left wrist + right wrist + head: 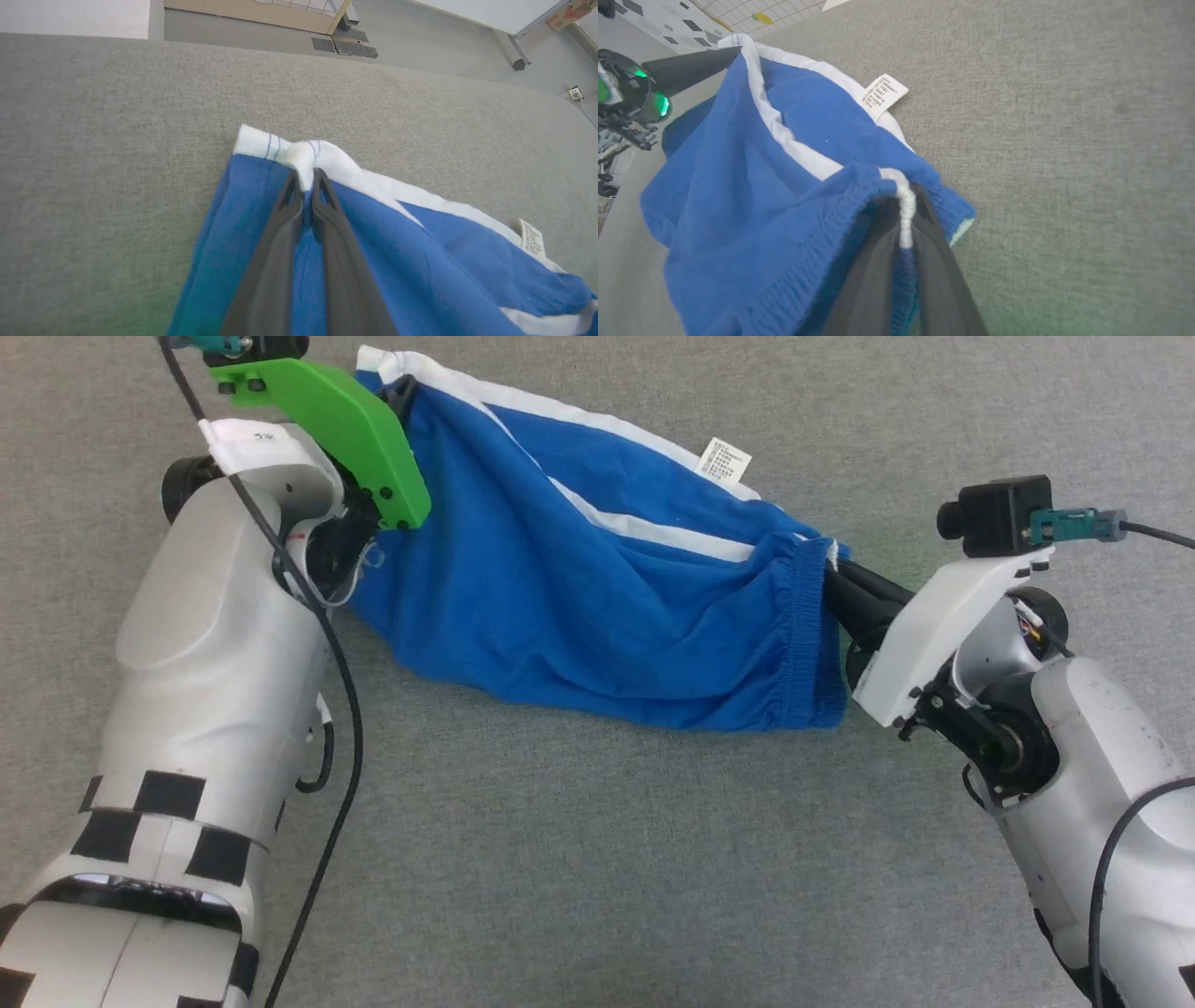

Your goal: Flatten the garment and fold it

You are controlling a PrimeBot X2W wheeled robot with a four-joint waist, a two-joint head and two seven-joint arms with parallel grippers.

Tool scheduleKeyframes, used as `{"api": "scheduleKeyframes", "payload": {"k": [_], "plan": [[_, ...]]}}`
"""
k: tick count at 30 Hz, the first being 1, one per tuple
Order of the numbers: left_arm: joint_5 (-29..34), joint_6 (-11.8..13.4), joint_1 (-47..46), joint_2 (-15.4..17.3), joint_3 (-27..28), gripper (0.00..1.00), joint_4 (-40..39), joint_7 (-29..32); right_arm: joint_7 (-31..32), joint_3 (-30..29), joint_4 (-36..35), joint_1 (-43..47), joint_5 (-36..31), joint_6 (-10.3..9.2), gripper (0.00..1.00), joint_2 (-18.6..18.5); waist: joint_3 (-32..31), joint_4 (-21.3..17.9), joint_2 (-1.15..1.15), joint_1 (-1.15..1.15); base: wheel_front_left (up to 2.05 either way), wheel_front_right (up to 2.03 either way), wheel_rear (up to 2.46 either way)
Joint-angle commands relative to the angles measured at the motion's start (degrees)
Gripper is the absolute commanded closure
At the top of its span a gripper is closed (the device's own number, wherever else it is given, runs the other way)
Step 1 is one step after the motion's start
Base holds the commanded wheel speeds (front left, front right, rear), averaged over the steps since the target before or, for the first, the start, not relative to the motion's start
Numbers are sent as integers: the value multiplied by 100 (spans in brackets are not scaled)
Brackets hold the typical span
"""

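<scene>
Clearly pulled sideways, the garment [579, 588] spans between both grippers over the grey fabric surface [597, 859]. It is bright blue and rumpled and sags in folds along its lower edge, with one white stripe along the top and another crossing it. A small white tag [725, 460] sticks out at the far edge, its print too small to read. The left gripper [306, 186] is clenched on the white hem corner. The right gripper [906, 219] is clamped on the gathered elastic waistband [805, 635]. In the head view a green bracket [345, 420] covers most of the left fingers. Whether the sagging cloth touches the surface is unclear.
</scene>
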Motion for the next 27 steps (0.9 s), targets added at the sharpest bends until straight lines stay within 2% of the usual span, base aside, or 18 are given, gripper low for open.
{"api": "scheduleKeyframes", "payload": {"k": [1, 15, 23, 27], "plan": [[-6, 35, -145, 44, 29, 0, 56, -37, -61, -17, 26, -92, 47, -8, 0, -20, -56, 29, 0, -1, 0, 0, 0], [-106, 14, -196, 119, 62, 0, 271, -103, 98, -188, -67, 227, 134, -8, 0, -187, -722, 133, 0, -1, 0, 0, 0], [-136, -78, 99, 209, 94, 0, 57, -491, 439, -554, -137, 749, 75, -8, 0, -361, -1267, 250, 0, -1, 0, 0, 0], [-133, -142, 400, 272, 133, 0, -251, -905, 486, -824, -292, 1062, 6, -8, 0, -371, -1483, 331, 0, -1, 0, 0, 0]]}}
